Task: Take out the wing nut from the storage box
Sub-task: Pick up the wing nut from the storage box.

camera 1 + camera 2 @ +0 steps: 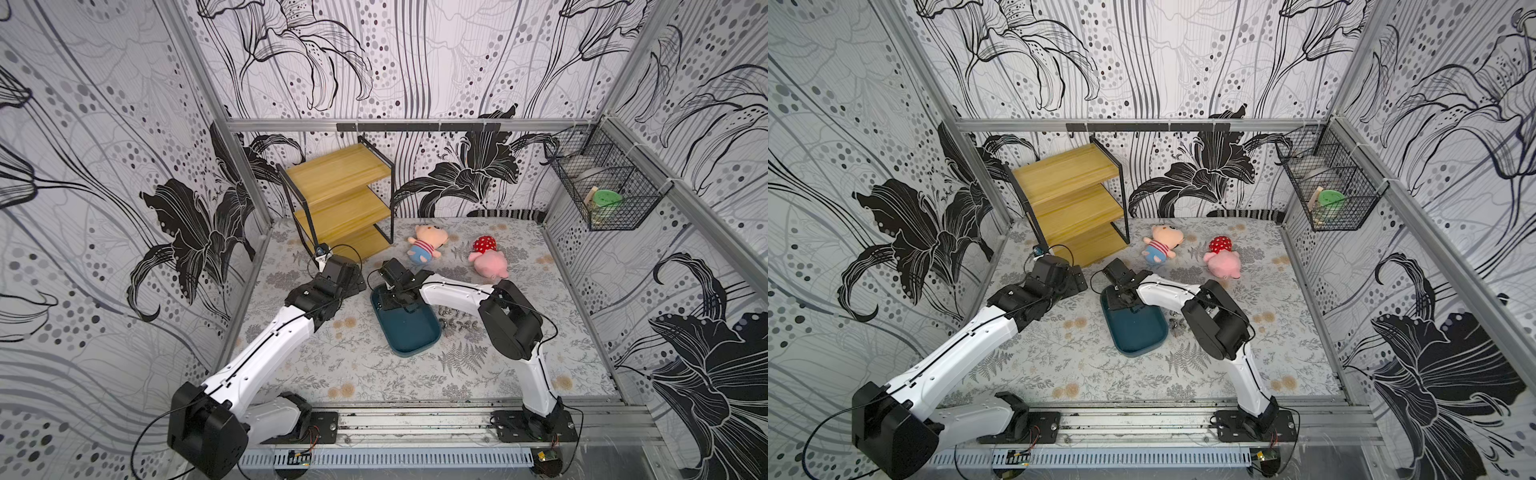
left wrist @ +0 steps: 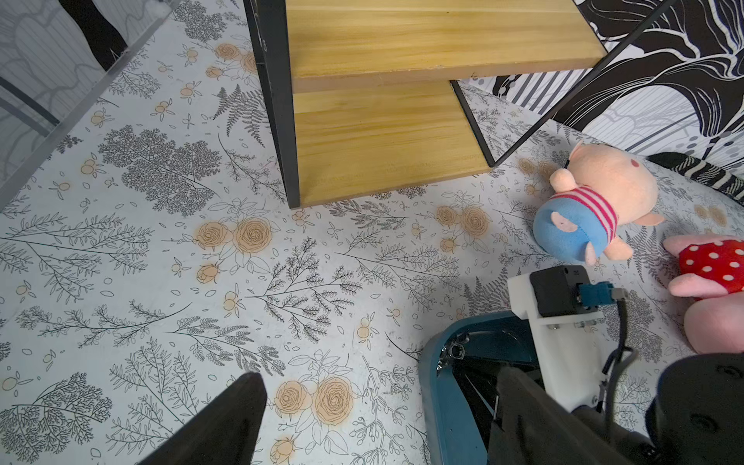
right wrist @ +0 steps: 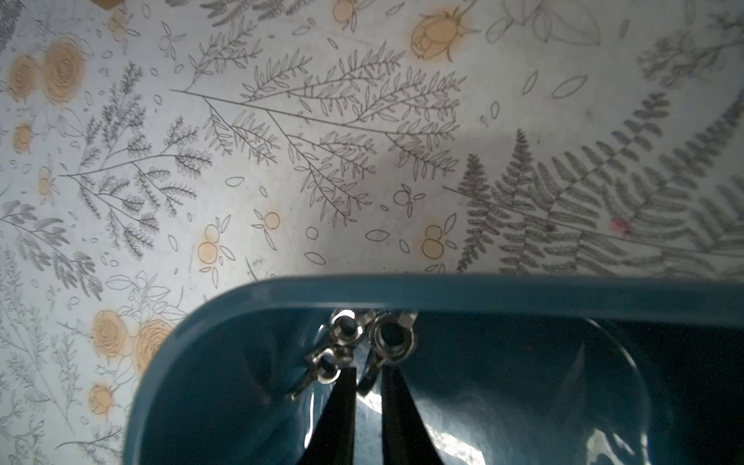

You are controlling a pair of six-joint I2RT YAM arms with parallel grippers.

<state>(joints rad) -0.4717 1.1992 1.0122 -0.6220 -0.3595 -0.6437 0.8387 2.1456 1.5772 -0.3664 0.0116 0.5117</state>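
I see the table (image 1: pixel 374 374) under its floral cloth, filling the cell floor. At its far left stands the 3-tier wooden shelf (image 1: pixel 345 195). The storage box (image 1: pixel 411 332) lies near the middle of the table, in front of the shelf and between my 2 arms, set at a slant. A black wire basket (image 1: pixel 606 183) hangs on the right wall with something green inside.

2 plush toys lie beyond the box, near each other but apart: a striped-shirt plush (image 1: pixel 426 245) and a pink plush (image 1: pixel 488 257) in a red dotted dress.

My left tool (image 2: pixel 378 410) hangs over the cloth just beside the box's far left corner, fingers wide apart with nothing between them. My right tool (image 3: pixel 368 374) is down inside the far end of the box, fingers drawn narrow.

3 wing nuts (image 3: pixel 342 330) crowd against the far wall there. 1 wing of the wing nut (image 3: pixel 388 338) nearest the tips reaches between them, but I cannot tell whether it is pinched. More small metal pieces (image 1: pixel 457 322) lie on the cloth just right of the box.
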